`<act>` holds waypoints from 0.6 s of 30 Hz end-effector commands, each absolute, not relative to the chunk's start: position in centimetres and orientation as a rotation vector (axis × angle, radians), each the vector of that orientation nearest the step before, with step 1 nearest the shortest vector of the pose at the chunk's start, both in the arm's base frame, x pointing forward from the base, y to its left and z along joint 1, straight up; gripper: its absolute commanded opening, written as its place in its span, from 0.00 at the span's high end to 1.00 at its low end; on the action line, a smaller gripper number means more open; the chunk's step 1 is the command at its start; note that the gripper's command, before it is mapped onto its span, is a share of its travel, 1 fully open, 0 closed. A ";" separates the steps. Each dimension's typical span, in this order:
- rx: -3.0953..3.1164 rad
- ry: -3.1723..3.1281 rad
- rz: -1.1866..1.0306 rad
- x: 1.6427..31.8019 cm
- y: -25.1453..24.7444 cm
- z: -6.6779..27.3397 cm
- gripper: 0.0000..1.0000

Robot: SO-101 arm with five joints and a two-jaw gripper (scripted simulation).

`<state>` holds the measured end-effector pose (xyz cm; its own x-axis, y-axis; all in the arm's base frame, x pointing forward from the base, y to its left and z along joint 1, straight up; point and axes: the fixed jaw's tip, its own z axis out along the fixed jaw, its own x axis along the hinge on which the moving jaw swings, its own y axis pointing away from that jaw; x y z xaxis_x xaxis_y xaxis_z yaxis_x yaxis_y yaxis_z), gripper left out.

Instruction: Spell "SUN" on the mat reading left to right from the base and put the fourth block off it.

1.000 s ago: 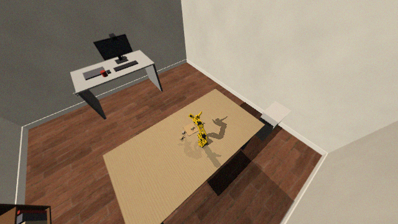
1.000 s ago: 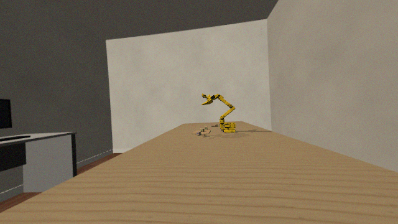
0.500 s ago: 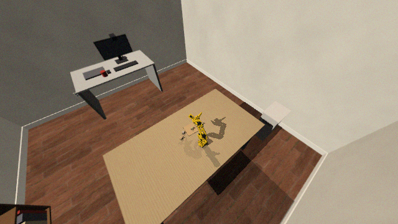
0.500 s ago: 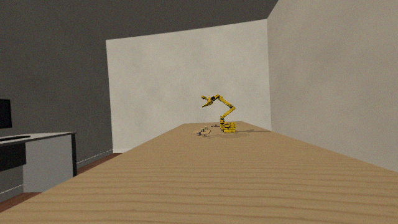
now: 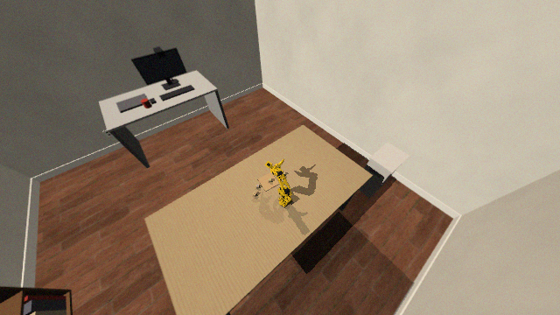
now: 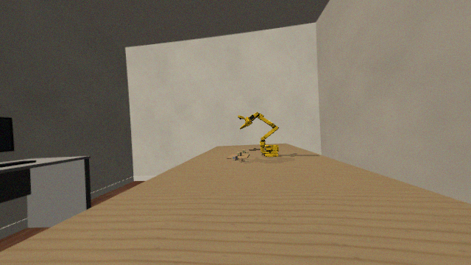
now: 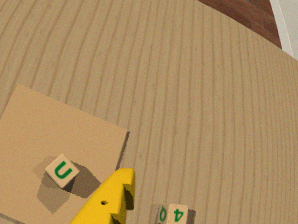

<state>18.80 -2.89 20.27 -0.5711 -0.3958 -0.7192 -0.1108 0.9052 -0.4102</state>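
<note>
on mat (image 5: pixel 263 186) (image 6: pixel 231 157) (image 7: pixel 30 120): u block (image 7: pixel 62 171) (tilted letter), gripper (image 5: pixel 276 163) (image 6: pixel 240 123) open abv tbl (image 5: pixel 227 227) (image 6: pixel 250 206) (image 7: pixel 200 100).

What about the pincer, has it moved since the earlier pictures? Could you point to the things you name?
Yes. In the exterior view, the pincer (image 5: pixel 276 162) (image 6: pixel 240 122) has come slightly down, toward the table (image 5: pixel 227 227) (image 6: pixel 257 206) (image 7: pixel 200 100).
</note>
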 end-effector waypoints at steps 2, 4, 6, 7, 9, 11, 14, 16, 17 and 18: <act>-0.325 2.176 -0.359 18.4 -2.5 20.3 0.00; -0.313 2.201 -0.339 18.3 -2.3 19.9 0.00; -0.306 2.215 -0.328 18.2 -2.3 19.7 0.00; -0.305 2.217 -0.326 18.2 -2.2 19.6 0.00; -0.305 2.217 -0.326 18.2 -2.2 19.6 0.00; -0.305 2.218 -0.326 18.2 -2.2 19.6 0.00; -0.297 2.233 -0.313 18.1 -2.2 19.4 0.00; -0.284 2.259 -0.293 17.9 -2.0 19.0 0.00; -0.276 2.274 -0.282 17.8 -1.9 18.7 0.00; -0.268 2.291 -0.269 17.7 -1.9 18.5 0.00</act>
<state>17.91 -2.12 18.04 -0.6711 -0.2965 -0.6795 -0.1202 0.9480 -0.2948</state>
